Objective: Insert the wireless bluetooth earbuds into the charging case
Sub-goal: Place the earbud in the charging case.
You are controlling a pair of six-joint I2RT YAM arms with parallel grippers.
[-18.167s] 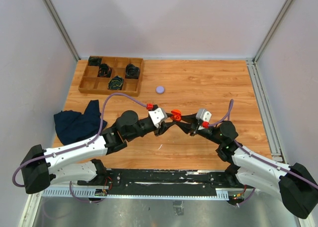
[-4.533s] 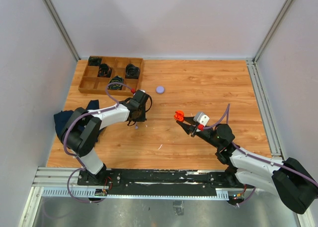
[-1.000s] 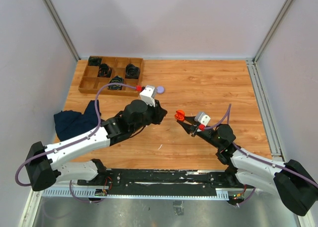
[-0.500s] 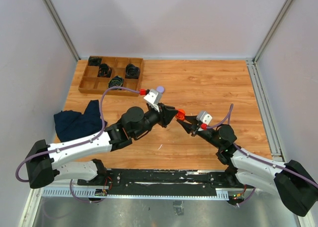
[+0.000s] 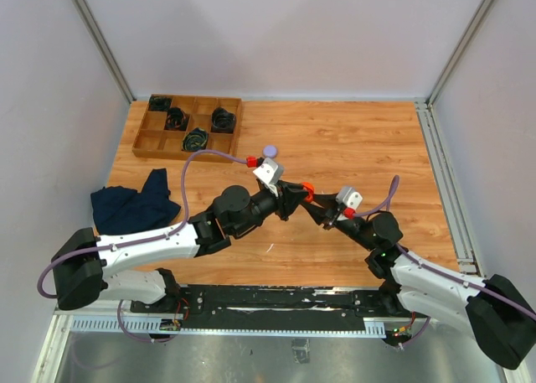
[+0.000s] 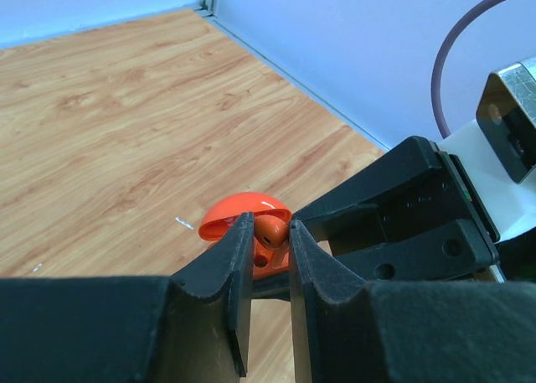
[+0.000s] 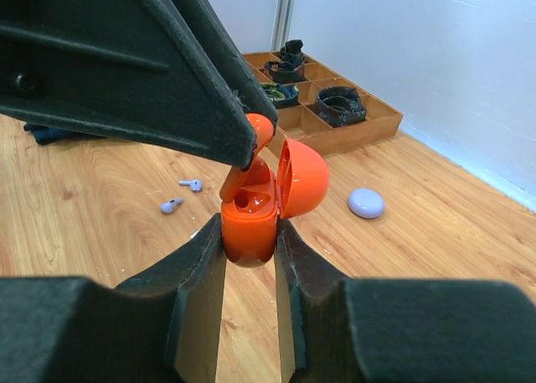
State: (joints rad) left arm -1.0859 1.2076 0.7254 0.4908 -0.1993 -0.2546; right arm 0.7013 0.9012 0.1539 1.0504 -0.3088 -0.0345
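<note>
The right gripper [image 7: 249, 242] is clamping the orange case [image 7: 299, 180], the left gripper [image 6: 270, 234] pinching an orange earbud [image 6: 269, 226]; only the right wrist view is showing purple earbuds [image 7: 172, 205].

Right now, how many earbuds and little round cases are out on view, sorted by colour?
Orange earbud: 1
Lilac earbuds: 2
Orange case: 1
Lilac case: 1
Total: 5
</note>
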